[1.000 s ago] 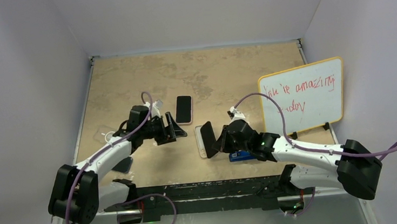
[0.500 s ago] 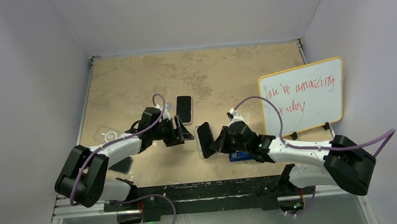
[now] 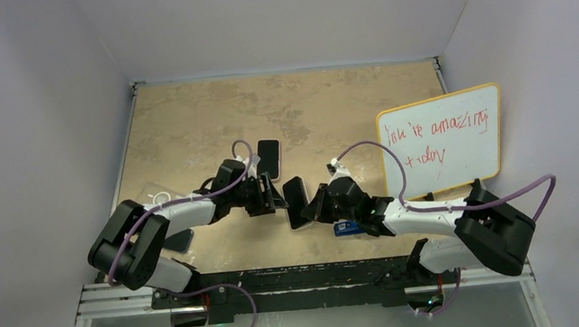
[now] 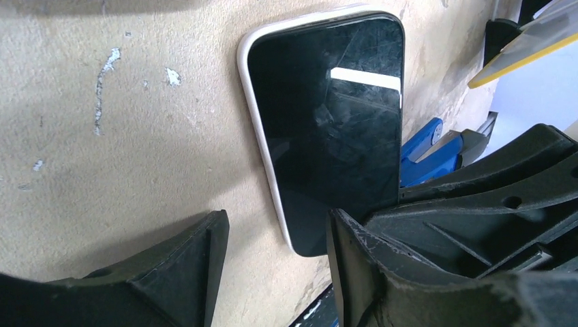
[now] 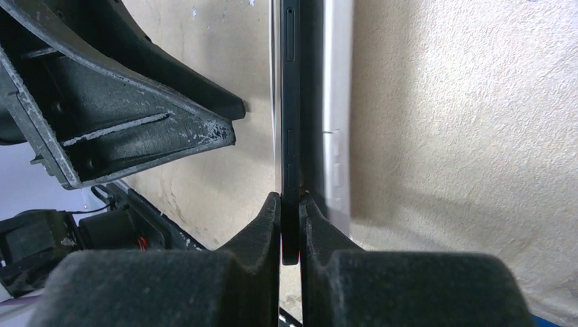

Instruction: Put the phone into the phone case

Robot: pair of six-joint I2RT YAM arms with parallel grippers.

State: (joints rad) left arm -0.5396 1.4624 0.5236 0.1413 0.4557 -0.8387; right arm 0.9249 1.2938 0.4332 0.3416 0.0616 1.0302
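Note:
My right gripper (image 3: 315, 202) is shut on the black phone (image 3: 296, 194), which it holds on edge and tilted just above the table. In the right wrist view the fingers (image 5: 262, 225) pinch the phone's thin edge (image 5: 291, 129), and the white phone case (image 5: 337, 136) lies right beside it. In the left wrist view the phone's dark screen (image 4: 327, 136) stands in front of the case's white rim (image 4: 253, 116). My left gripper (image 3: 272, 199) is open at the phone's left. Its jaws (image 4: 276, 235) are apart, and the phone's lower corner sits close to the right finger.
A second phone in a pinkish case (image 3: 268, 159) lies behind the left gripper. A blue object (image 3: 347, 228) sits under the right wrist. A yellow-framed whiteboard (image 3: 441, 141) stands at the right. A clear item with a white ring (image 3: 159, 199) lies near the left wall.
My left gripper has moved right, up to the held phone, and its jaws have narrowed. The right gripper has shifted the phone slightly left.

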